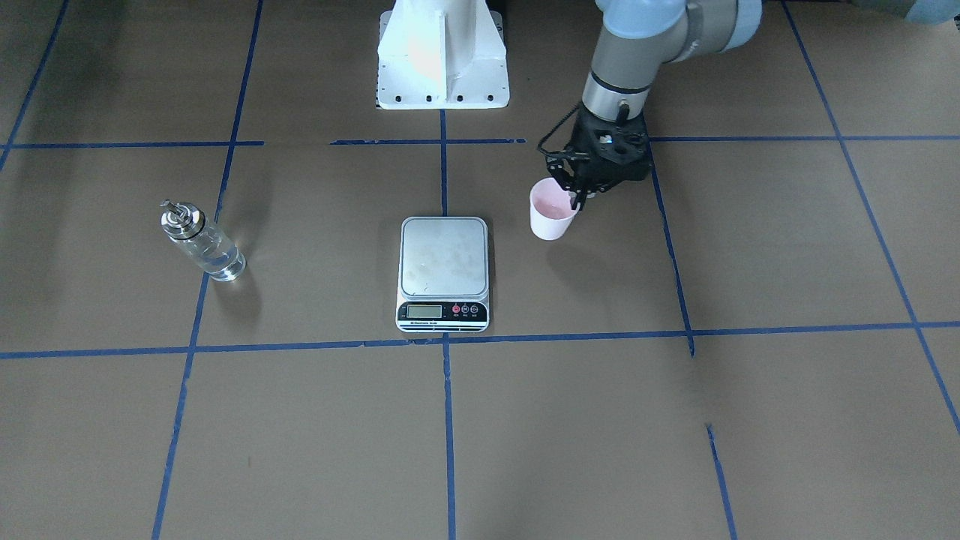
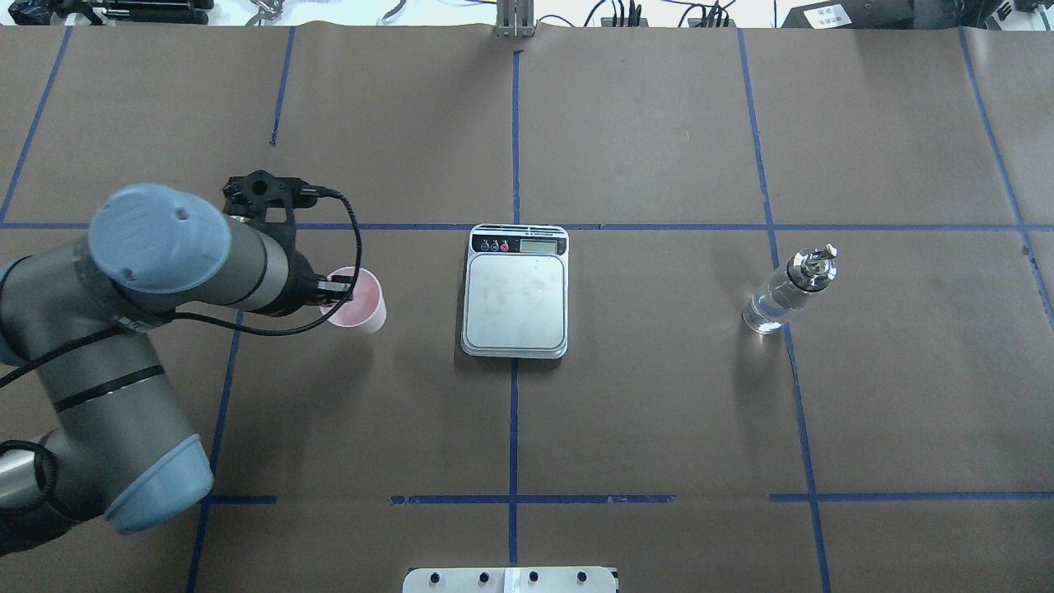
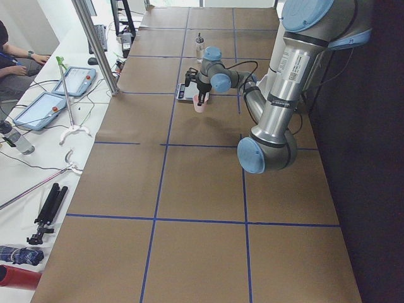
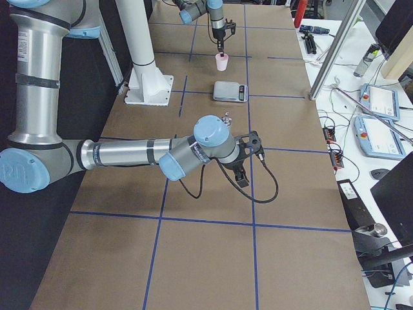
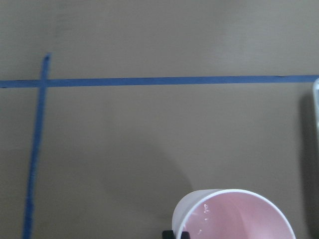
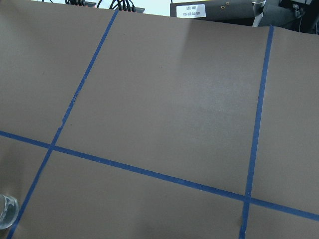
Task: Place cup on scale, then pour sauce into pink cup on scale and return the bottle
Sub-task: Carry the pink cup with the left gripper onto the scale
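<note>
Left pincer [image 2: 336, 290] nips the cup [image 2: 361, 303], probably light and flimsy, at its nine-o'clock rim (seen overhead); right pincer [image 4: 241, 179]: open, empty.

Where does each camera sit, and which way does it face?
Front-facing: across the table, facing robot's white base; left gripper pinches the small pale pink plastic cup.
Overhead: behind the robot, looking forward; left arm at left.
Exterior left: table's left end; left arm near.
Exterior right: right end; right arm, right gripper near.
Left wrist: down onto cup.
Right wrist: blue-taped brown paper.
Shared: front-facing and overhead show flat silver-grey kitchen scale, clear glass bottle.
</note>
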Controlling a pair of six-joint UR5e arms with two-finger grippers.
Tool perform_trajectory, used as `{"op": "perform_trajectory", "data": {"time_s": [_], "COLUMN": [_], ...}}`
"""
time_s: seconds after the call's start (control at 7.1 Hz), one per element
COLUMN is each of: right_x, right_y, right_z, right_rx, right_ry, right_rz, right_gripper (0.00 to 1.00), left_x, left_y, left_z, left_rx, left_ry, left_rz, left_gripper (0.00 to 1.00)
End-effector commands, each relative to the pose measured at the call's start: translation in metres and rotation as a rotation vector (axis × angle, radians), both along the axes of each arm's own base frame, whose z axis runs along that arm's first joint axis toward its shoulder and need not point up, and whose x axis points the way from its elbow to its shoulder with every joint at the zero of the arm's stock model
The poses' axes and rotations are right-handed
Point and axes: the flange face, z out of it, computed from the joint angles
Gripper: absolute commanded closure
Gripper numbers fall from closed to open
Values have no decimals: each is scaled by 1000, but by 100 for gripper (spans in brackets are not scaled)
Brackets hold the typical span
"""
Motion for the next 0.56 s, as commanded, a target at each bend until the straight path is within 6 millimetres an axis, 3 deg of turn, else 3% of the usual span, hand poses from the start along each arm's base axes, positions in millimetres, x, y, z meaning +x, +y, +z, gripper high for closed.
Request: {"op": "perform_trajectory", "data": {"time_s": [0.0,0.14,0.28,0.42], "right_x": [0,0,0,0], "right_y": [2,3,3,5], "right_z": [2,2,1,3], "right_rx": [-4,-3,13,13], "right_ry": [-2,-2,-5,-5], "right_rz": [-1,-3,-2,-2], "right_gripper": [0,0,0,0], "left_x": [52,77,85,92], "left_y": [6,1,-3,-7], "left_z": [-66,-86,-103,-92], "left_rx": [7,11,19,13], "left_ry": [40,41,51,26], "left_rz": [53,63,63,59], "left_gripper": [100,100,100,100]}}
